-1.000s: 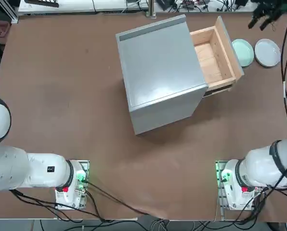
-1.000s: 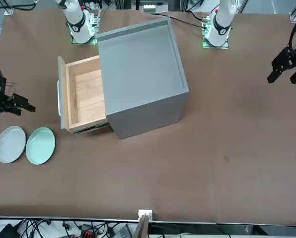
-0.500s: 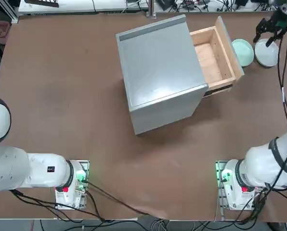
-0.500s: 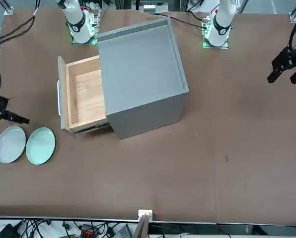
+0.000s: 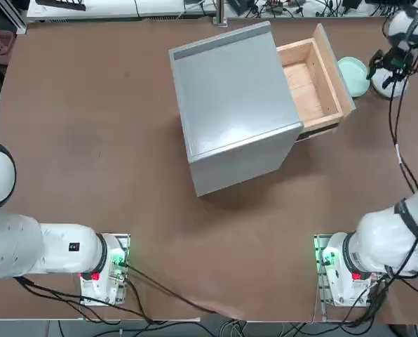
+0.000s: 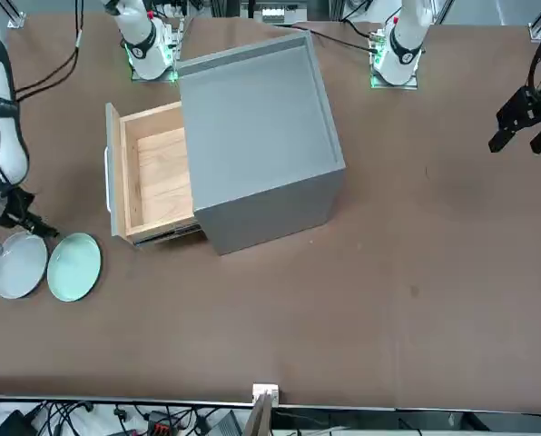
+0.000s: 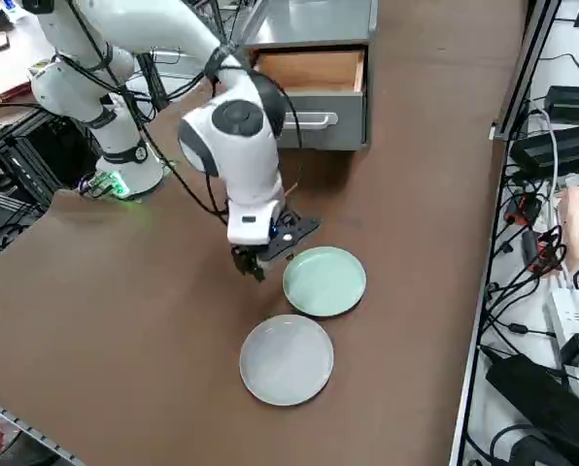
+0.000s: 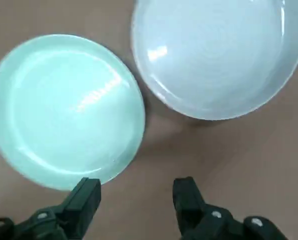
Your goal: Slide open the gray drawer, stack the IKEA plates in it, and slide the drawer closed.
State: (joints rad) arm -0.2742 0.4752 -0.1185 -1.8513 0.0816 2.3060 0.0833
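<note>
The right gripper (image 8: pixel 137 192) hangs near the two plates, its two fingers spread with nothing between them. Over the last second it has come in from beyond the plates toward the drawer; half a second ago, seen from the front, it was short of the white-gray plate (image 6: pixel 18 268), and now it reaches past that plate's edge toward the mint green plate (image 6: pixel 74 267). From overhead the arm now hides part of the white-gray plate, which showed whole a second ago. This suggests that the pick-up is about to start, probably with one of these plates, though which cannot be told.

The plates lie flat on the brown table (image 6: pixel 334 318), side by side, the mint green one nearer the drawer; neither has moved. Past them the gray drawer (image 5: pixel 308 88) stands pulled out of its gray cabinet (image 5: pixel 233 98), with nothing in it, unchanged. So the opening step looks done, while stacking and closing remain. A plate rim could slip if caught too shallowly.
</note>
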